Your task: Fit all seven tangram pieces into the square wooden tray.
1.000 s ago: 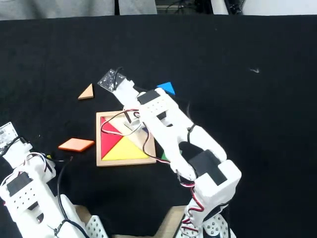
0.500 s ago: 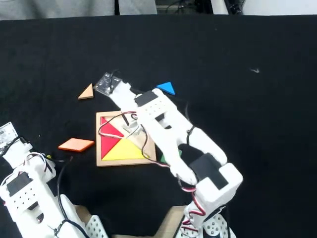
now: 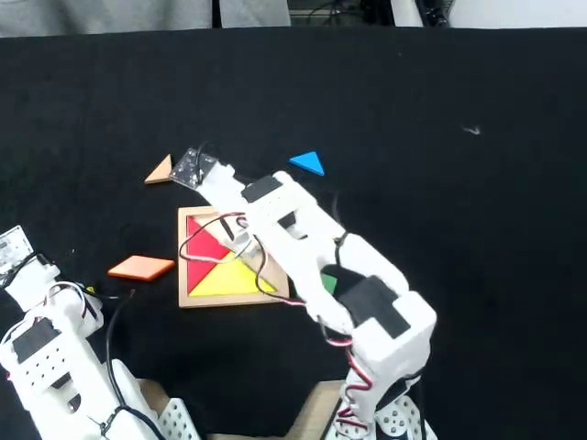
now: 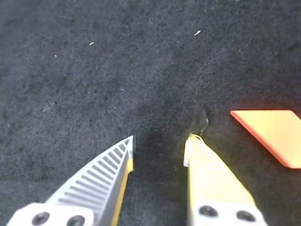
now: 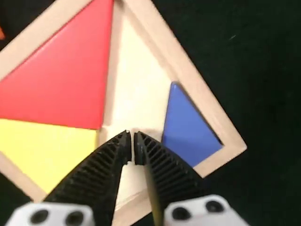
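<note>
Now my left tool (image 4: 160,146) hangs released near the orange piece (image 4: 270,134), while my right tool (image 5: 130,139), clenched empty, has swung left over the tray (image 3: 229,300), which holds red (image 5: 61,75), yellow (image 5: 51,150) and blue triangles (image 5: 188,127), so by my count four pieces wait outside.

Parallelogram (image 3: 141,268) left of the tray (image 3: 182,261); left triangle (image 3: 160,170) and right triangle (image 3: 307,163) behind it, well apart.

tray (image 3: 182,261) half under arm (image 3: 298,234), green piece (image 3: 326,280) (mostly) too
</note>
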Motion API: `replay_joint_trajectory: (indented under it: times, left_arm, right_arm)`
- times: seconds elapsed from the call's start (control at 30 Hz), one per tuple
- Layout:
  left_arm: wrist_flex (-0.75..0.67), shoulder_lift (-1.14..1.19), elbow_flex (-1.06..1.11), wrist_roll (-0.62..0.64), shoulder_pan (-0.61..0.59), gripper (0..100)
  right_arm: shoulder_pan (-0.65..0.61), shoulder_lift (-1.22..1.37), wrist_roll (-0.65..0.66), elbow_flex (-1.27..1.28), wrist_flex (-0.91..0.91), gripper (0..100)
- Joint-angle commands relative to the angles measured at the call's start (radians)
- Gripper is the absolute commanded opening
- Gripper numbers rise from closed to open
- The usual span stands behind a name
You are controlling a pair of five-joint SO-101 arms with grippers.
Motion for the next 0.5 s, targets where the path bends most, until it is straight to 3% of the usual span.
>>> replay_joint_trajectory:
  times: [0.0, 0.27, 0.47]
  left_arm:
    - [-0.017, -0.014, -0.013, 0.009, 0.010, 19]
    - [-0.017, -0.014, -0.013, 0.009, 0.010, 19]
    - [-0.015, -0.014, -0.015, 0.005, 0.008, 19]
  right_arm:
    - [0.057, 0.015, 0.006, -0.087, -0.015, 1.1]
    - [0.012, -0.099, 0.008, -0.073, 0.064, 1.1]
    - [0.046, -0.412, 0.008, 0.030, 0.161, 1.1]
